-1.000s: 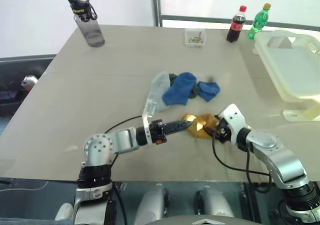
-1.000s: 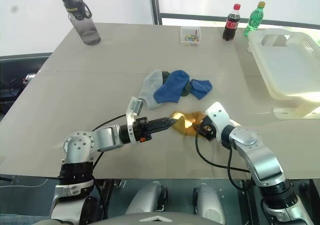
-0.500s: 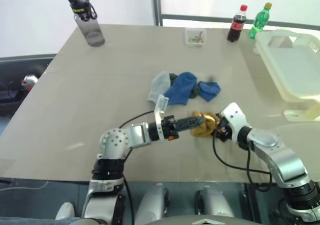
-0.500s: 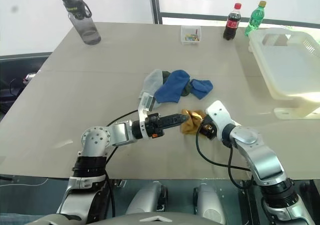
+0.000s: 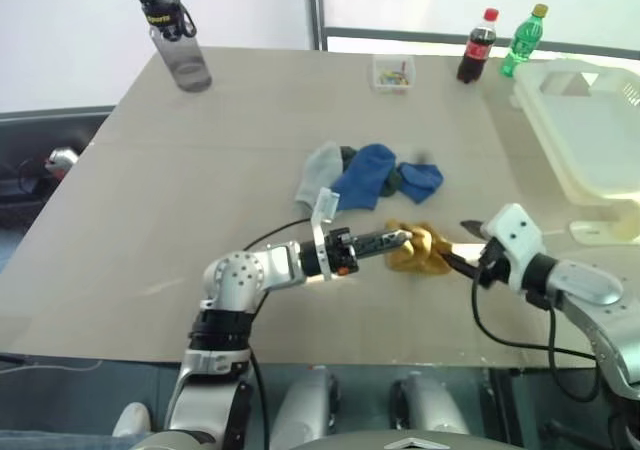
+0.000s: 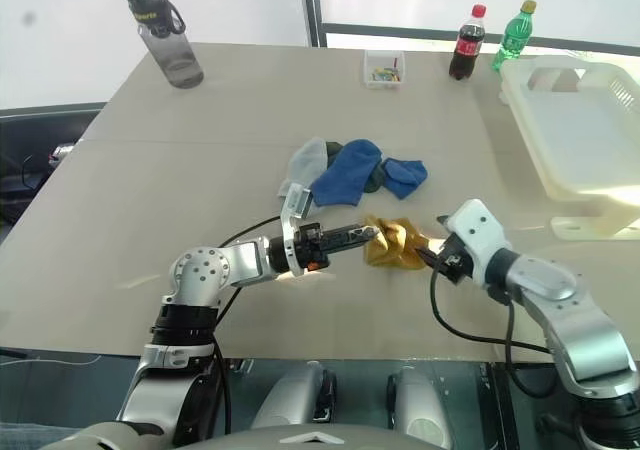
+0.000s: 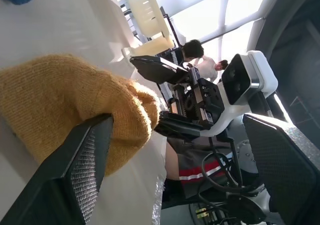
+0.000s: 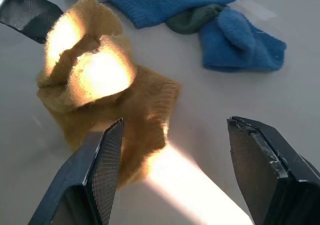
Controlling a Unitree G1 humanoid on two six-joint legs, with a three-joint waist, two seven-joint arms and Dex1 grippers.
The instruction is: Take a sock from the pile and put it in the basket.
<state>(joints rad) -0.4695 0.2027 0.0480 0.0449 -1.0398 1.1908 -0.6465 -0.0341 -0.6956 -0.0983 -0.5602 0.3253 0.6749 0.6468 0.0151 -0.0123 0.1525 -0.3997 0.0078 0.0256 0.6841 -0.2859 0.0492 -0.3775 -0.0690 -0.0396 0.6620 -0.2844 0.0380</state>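
Observation:
A mustard yellow sock (image 5: 416,251) lies bunched on the table, apart from the pile (image 5: 372,176) of blue, grey and dark socks behind it. My left gripper (image 5: 403,237) points right with its tip against the sock's left side. In the left wrist view its fingers (image 7: 82,170) stand wide open, one resting on the sock (image 7: 60,110). My right gripper (image 5: 462,246) hovers open just right of the sock, not touching it. The sock (image 8: 115,90) lies ahead of its spread fingers (image 8: 95,180). The white basket (image 5: 548,135) stands at the table's far right.
A grey water bottle (image 5: 178,45) stands at the back left. A small clear box (image 5: 391,73), a cola bottle (image 5: 475,47) and a green bottle (image 5: 524,28) line the back edge. Bare tabletop stretches between the sock and the basket.
My right gripper has drawn back to the right and upward, away from the yellow sock. The left gripper pushed rightward against the sock, which shifted a little to the right.

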